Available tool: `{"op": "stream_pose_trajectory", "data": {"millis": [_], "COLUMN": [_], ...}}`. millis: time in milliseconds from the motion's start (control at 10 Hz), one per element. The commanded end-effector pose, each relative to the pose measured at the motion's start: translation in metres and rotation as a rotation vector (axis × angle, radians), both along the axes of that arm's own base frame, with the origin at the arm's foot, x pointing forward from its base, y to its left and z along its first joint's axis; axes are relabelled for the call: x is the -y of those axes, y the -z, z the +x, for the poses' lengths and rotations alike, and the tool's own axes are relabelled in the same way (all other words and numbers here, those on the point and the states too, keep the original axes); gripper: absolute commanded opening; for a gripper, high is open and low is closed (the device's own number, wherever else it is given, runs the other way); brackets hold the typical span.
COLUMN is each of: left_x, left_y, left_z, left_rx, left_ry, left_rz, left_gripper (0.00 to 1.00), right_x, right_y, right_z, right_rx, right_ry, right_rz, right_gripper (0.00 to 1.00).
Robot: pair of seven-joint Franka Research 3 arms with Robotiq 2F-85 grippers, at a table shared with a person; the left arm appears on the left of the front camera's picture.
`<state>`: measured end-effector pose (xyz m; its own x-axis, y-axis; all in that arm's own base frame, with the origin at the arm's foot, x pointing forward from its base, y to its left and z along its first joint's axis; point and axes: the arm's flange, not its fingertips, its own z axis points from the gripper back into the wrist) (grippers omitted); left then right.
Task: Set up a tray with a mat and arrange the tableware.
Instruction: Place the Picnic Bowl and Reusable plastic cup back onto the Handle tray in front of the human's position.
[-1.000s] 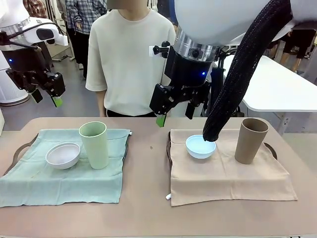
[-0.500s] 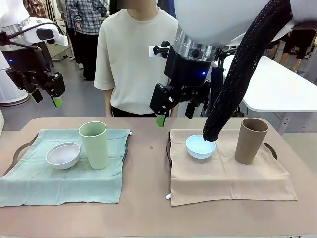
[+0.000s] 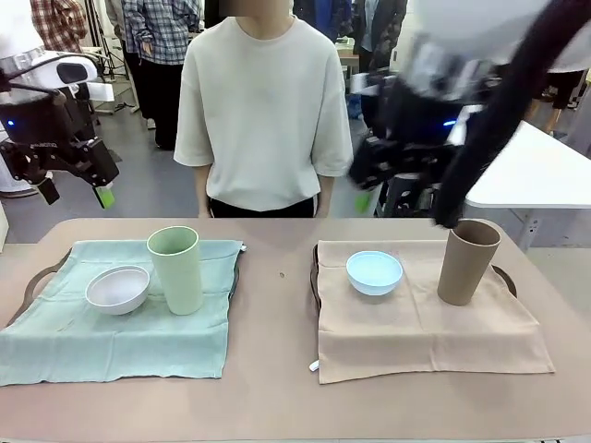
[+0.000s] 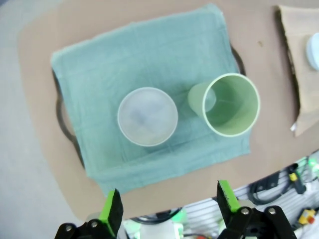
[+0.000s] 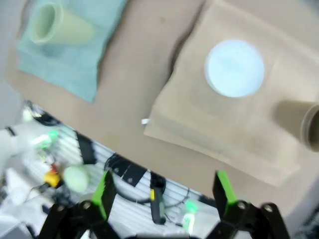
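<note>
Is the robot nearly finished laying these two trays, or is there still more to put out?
It looks about done. The white bowl and green tumbler sit on the green mat; the blue bowl and brown tumbler on the tan mat. Both grippers, left and right, are open, empty and raised. Nothing looks left.

Right gripper blurred, perhaps moving
</note>
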<state>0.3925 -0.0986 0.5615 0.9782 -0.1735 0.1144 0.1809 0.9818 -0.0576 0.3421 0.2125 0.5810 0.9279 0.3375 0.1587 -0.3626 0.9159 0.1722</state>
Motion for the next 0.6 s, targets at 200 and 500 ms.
{"op": "stream_pose_trajectory", "data": {"millis": [200, 500], "left_x": [-0.008, -0.017], "left_y": [-0.009, -0.005], "left_z": [0.013, 0.013], "left_rx": [-0.032, -0.038], "left_ry": [-0.007, -0.039], "left_rz": [-0.068, -0.06], "left_gripper": [1.0, 1.0], "right_x": [0.165, 0.227], "right_y": [-0.024, -0.029], "right_z": [-0.041, -0.055], "right_rx": [-0.001, -0.082], "right_ry": [0.313, 0.353], "right_rz": [0.104, 0.122], "right_gripper": [1.0, 1.0]}}
